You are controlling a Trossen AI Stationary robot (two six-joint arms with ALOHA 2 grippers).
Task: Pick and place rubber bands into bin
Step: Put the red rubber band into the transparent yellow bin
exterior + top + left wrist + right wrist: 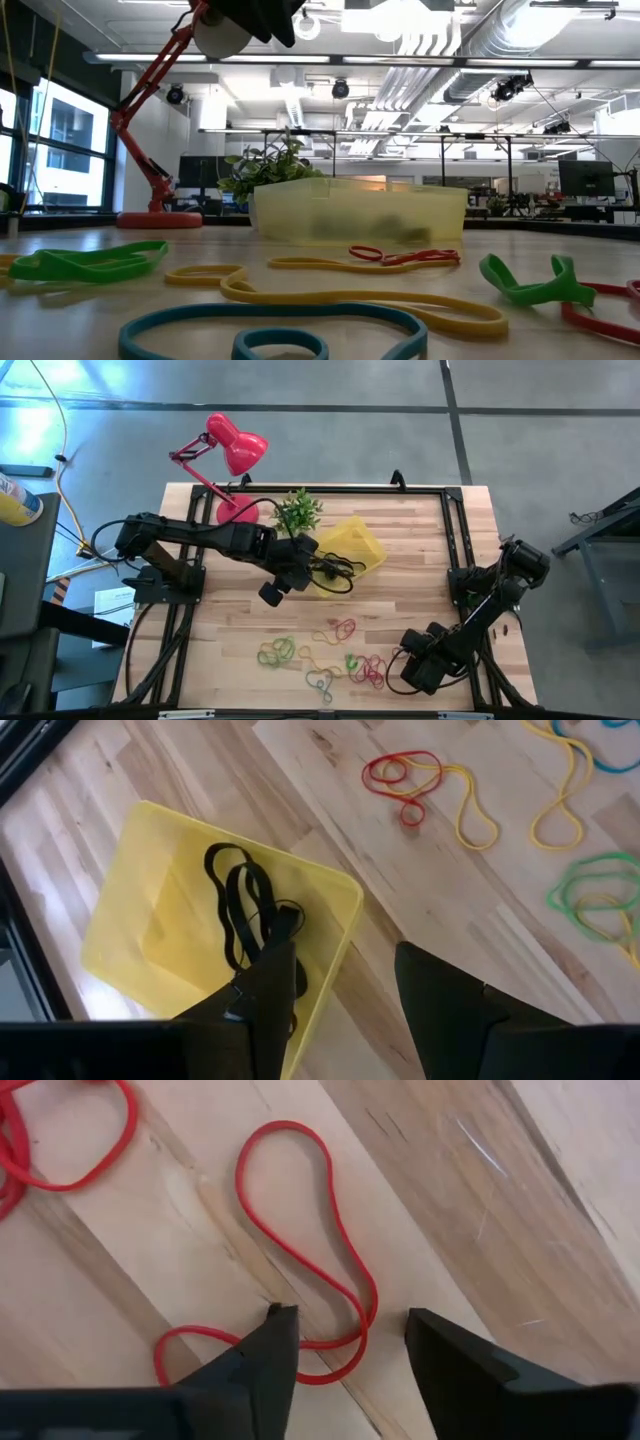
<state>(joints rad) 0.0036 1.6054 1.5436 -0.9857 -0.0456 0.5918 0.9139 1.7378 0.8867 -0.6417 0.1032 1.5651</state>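
The right pincer (345, 1342), fingers apart, straddles a thin, floppy red band (300, 1240) lying flat on the table (520, 1200); best pinched at its near loop.

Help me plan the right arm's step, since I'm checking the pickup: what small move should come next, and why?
Probably close the right gripper on the red rubber band and lift. Its jaws stand open, down at the table, with a strand of that band's loop lying between them. The left gripper hangs open over the bin, which holds black rubber bands.
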